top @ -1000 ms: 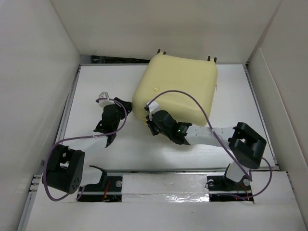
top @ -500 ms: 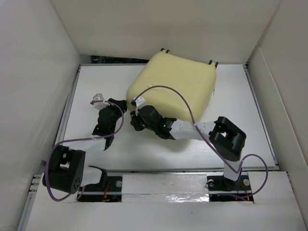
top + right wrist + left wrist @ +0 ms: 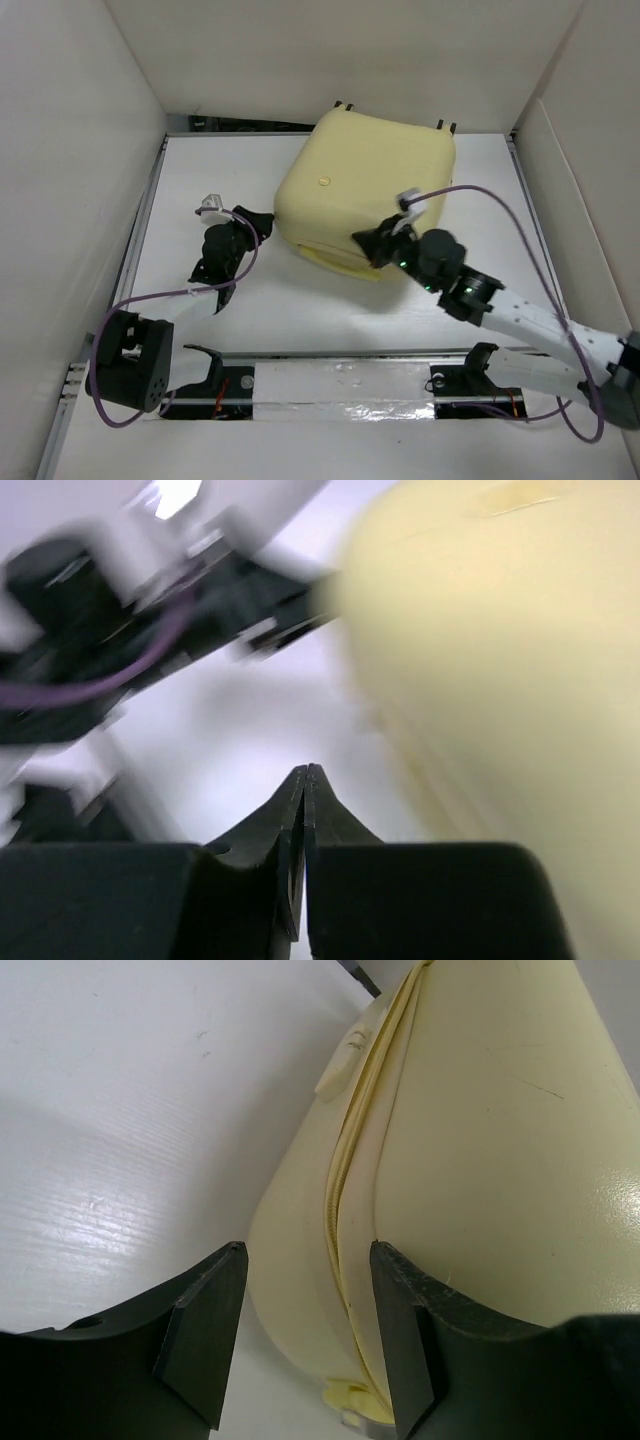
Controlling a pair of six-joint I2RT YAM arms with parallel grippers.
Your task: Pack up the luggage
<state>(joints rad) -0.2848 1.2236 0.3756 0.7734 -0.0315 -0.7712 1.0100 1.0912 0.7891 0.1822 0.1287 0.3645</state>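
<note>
The luggage [image 3: 365, 190] is a pale yellow hard-shell suitcase, closed, lying at the back middle of the white table, its near side tilted up a little. In the left wrist view its zip seam [image 3: 345, 1175] runs down the rounded corner, with a zip pull [image 3: 350, 1400] low down. My left gripper [image 3: 262, 222] is open right at the case's left corner [image 3: 305, 1260]. My right gripper [image 3: 368, 243] is shut and empty at the case's near edge; its view is blurred, with the yellow shell [image 3: 500, 650] at right.
White walls [image 3: 80, 150] close in the table at left, back and right. A metal rail [image 3: 340, 375] runs along the near edge by the arm bases. My left arm [image 3: 90, 620] shows blurred in the right wrist view.
My right arm has swung right along the case's near edge, from its left corner to its near middle. The case has shifted right. My left gripper has hardly moved.
</note>
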